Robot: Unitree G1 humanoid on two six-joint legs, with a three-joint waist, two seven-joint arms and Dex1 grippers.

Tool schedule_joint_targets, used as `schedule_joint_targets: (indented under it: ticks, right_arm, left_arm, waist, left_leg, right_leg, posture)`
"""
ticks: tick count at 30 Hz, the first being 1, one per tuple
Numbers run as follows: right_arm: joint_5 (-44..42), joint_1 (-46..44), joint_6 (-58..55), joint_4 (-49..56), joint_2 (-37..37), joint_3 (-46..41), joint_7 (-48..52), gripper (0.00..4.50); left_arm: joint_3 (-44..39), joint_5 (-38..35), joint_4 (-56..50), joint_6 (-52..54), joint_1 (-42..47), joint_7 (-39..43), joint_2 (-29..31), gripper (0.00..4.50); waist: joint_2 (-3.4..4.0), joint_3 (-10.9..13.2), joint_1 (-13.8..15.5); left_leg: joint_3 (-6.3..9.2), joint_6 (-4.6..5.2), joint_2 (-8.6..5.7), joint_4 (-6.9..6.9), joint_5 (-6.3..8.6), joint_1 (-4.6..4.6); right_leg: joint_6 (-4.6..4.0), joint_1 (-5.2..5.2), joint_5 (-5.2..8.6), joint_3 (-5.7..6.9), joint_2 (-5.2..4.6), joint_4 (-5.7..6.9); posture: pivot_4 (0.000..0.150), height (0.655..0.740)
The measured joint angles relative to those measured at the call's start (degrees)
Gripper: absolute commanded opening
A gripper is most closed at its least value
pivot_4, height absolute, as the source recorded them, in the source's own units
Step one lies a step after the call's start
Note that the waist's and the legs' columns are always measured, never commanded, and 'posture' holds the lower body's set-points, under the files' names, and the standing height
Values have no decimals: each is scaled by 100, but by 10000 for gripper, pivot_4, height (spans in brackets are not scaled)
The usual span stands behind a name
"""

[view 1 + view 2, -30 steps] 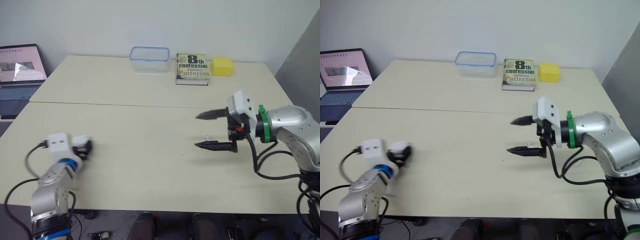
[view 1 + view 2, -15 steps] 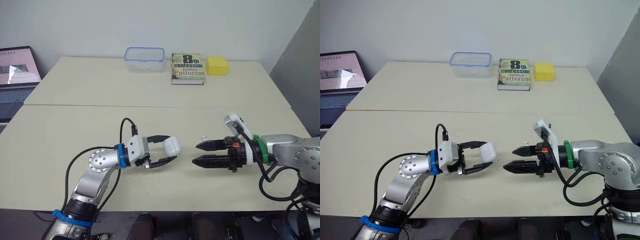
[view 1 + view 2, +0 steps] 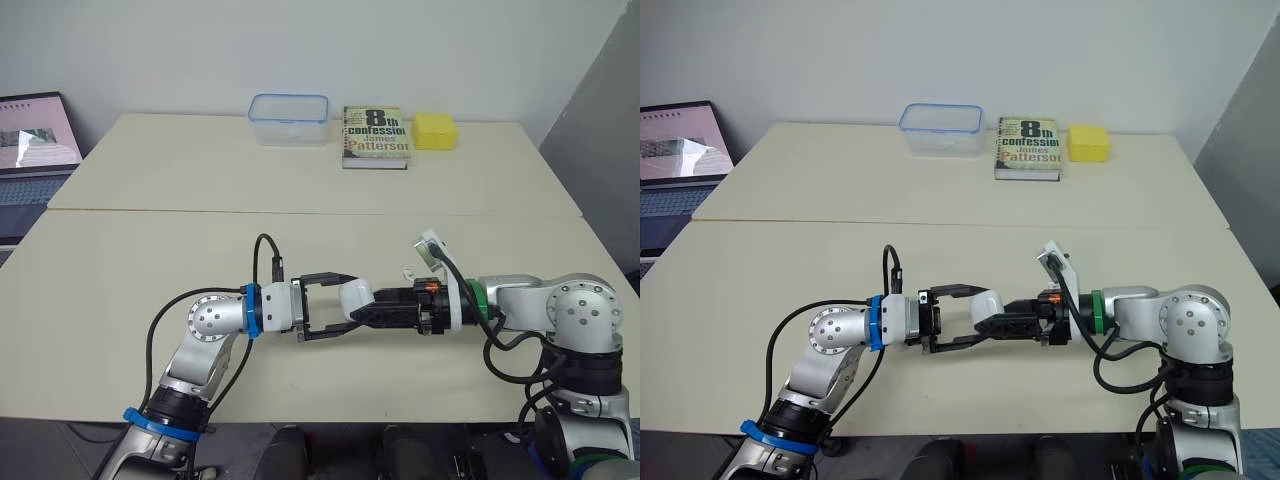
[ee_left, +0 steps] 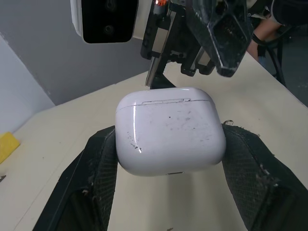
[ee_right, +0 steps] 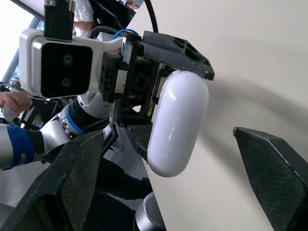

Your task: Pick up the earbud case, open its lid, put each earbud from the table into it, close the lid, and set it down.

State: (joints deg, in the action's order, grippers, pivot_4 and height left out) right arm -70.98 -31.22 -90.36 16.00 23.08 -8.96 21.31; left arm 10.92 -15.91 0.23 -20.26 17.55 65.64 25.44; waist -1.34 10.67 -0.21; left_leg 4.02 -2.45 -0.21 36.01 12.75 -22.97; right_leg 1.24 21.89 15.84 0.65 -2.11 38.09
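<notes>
My left gripper (image 3: 345, 301) is shut on the white earbud case (image 3: 357, 296), holding it well above the table (image 3: 150, 250) near the front middle. In the left wrist view the case (image 4: 171, 127) sits between the two pads with its lid closed. My right gripper (image 3: 378, 314) points left at the case, tips right beside it. In the right wrist view its fingers (image 5: 82, 183) stand wide apart, open, with the case (image 5: 178, 125) ahead between them. A small white earbud (image 3: 408, 271) lies on the table just behind the right wrist.
Along the table's far edge stand a clear plastic container (image 3: 289, 119), a paperback book (image 3: 376, 137) and a yellow block (image 3: 435, 131). A laptop (image 3: 35, 140) sits off the table's left side. A seam (image 3: 200, 211) crosses the table's middle.
My right gripper has moved left until its tips reach the case. My left gripper, still holding the case, has moved far right toward it.
</notes>
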Motion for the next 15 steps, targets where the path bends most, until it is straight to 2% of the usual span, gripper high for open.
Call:
schedule_joint_targets:
  ticks: [6,12,15]
  right_arm:
    - [-7,-62,-7,-103,-191,17,-186,45000]
    - [-10,-91,-21,-120,-206,17,-268,32329]
    - [-49,-91,-54,-121,-184,40,-263,22556]
  left_arm:
    - [0,46,1,-40,0,-6,-1,27880]
    - [0,54,1,-50,0,-11,0,27880]
    - [0,56,41,-90,2,-18,-7,27880]
  waist:
    - [0,0,-11]
    - [1,0,-17]
    - [1,0,-22]
  left_leg:
    - [-1,0,2,0,0,-1]
    - [-1,0,2,-1,0,-2]
    - [-1,0,2,-1,0,-2]
  right_leg:
    - [0,2,0,-1,3,1]
    - [0,5,0,-1,3,1]
    - [0,6,0,-1,3,1]
  posture:
    - [1500,7400]
    - [1500,7400]
    - [1500,7400]
